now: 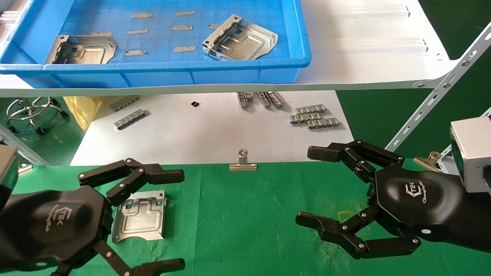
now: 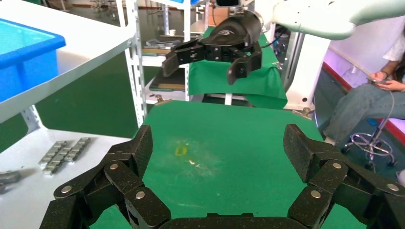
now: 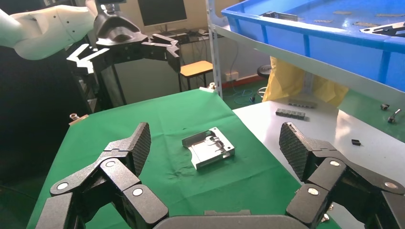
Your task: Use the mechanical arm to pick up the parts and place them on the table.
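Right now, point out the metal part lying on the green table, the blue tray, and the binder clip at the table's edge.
metal part (image 1: 140,217), head view, on its embossed flat middle.
blue tray (image 1: 172,69), head view, on its front rim.
binder clip (image 1: 243,165), head view, on its silver body.

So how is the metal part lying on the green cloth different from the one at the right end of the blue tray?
The part on the green table lies flat and square-on beside the open left gripper, already delivered. The part in the blue tray sits up on the white shelf, turned at an angle and not yet picked. The table part shows its curved notch toward the robot; the tray part's notch edge faces the right. Both are silver stamped plates with folded rims and square cutouts.
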